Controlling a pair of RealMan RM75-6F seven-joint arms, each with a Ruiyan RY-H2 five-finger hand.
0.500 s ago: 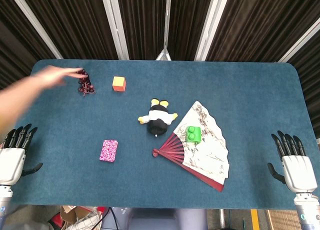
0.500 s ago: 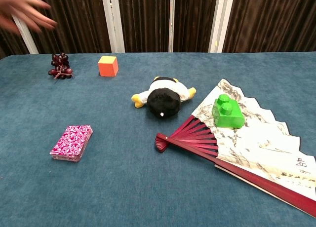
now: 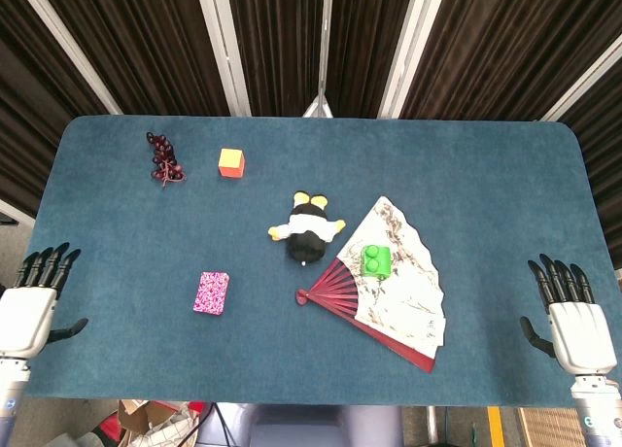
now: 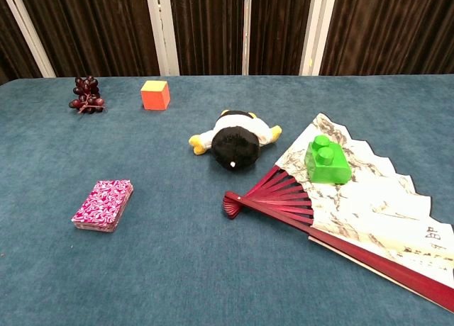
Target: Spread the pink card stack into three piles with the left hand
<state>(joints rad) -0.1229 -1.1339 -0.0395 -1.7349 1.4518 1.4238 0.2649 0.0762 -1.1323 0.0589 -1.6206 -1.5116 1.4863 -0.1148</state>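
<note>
**Both hands at near corners, left starting to move; cards in one stack**

Surface: desk [image 3: 117, 350] covered in blue-teal cloth, corners rounded. Behind the far edge hang dark curtains with light vertical rails.

Near edge: left hand [image 3: 29, 306] sits off the near-left corner, right hand [image 3: 573, 316] off the near-right corner. Both are empty, fingers straight and spread, pointing toward the far edge. Neither shows in the chest view.

Open room: bare cloth runs along the whole near edge and down the left side, between left hand and cards. The right half is more crowded.

Cards [image 3: 211, 292] [image 4: 103, 204]: one squared pink stack, lying flat, near-left of centre, inward and to the right of the left hand, well apart from it. Not touched.

Right of the cards: open fan [image 3: 389, 282] [image 4: 355, 205] lying flat, red ribs meeting at a pivot facing the cards. Green block [image 3: 376, 260] [image 4: 326, 159] rests on the fan paper.

Centre: plush toy [image 3: 309, 231] [image 4: 235, 142], black and white, just beside the fan's far-left edge.

Far left: orange cube [image 3: 230, 162] [image 4: 155, 95], with grapes [image 3: 163, 157] [image 4: 86, 95] further left.
</note>
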